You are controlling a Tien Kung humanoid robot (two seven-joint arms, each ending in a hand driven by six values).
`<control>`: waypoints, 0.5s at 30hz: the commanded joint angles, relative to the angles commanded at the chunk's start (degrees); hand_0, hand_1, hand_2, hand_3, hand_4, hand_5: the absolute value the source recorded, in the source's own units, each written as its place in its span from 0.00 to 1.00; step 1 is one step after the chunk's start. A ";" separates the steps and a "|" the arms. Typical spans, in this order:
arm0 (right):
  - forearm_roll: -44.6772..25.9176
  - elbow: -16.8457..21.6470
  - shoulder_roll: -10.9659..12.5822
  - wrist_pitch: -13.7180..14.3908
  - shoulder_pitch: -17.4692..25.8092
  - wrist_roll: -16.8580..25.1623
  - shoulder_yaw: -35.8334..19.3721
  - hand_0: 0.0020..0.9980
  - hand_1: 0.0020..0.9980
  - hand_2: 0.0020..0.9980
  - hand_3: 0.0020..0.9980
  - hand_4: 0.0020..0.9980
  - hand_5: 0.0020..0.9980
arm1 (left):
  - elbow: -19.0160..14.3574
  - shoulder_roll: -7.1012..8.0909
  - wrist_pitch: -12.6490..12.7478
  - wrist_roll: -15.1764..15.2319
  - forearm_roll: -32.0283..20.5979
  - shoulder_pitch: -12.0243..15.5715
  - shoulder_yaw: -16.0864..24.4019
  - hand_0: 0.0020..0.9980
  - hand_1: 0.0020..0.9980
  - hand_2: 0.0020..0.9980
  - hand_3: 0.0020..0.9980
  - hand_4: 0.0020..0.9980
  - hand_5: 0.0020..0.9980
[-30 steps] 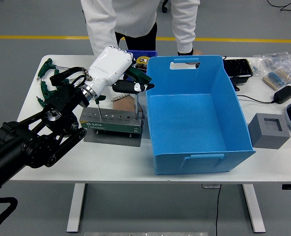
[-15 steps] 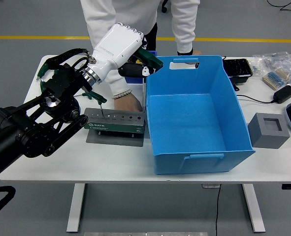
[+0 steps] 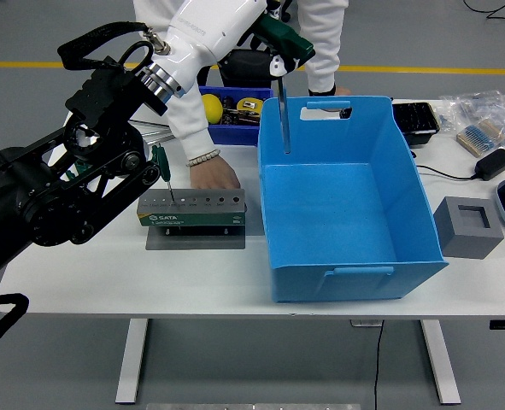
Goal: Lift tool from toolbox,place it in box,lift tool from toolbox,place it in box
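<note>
Gripping a green-handled screwdriver point(image 3: 282, 60), your left robot hand point(image 3: 226, 21) holds it above the empty blue box point(image 3: 355, 273); another stands in the toolbox point(image 3: 192, 213).

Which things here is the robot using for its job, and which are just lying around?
For the job:
- left hand
- screwdriver it holds over the blue box
- tool holder, with one screwdriver left in it

Just lying around:
- grey block
- small blue bin with a yellow ball
- black adapter
- person's hand, steadying the holder
</note>
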State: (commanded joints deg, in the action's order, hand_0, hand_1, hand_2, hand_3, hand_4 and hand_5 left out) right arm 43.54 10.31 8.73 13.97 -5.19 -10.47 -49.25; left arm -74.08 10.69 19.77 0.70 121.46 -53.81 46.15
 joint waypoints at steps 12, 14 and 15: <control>1.13 0.00 -0.05 -0.10 -0.20 -0.31 -0.51 0.68 0.64 0.73 0.62 0.85 0.76 | 3.29 -7.19 1.29 0.67 -5.63 -0.57 -10.75 0.21 0.00 0.00 0.00 0.75 0.59; 0.94 0.00 -0.04 -0.08 -0.31 -0.26 -0.40 0.68 0.64 0.73 0.62 0.85 0.76 | 5.84 -8.18 0.80 0.97 -6.28 -1.02 -14.16 0.21 0.00 0.00 0.00 0.75 0.59; 0.89 0.00 -0.02 -0.08 -0.35 -0.23 -0.35 0.68 0.64 0.73 0.62 0.85 0.76 | 6.78 -8.48 0.67 1.10 -6.61 -1.19 -15.74 0.21 0.00 0.00 0.00 0.75 0.59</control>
State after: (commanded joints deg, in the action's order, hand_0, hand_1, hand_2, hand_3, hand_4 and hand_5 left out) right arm 44.43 10.31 8.71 13.89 -5.54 -10.70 -49.60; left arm -67.30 2.21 20.44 1.80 114.86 -54.99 30.41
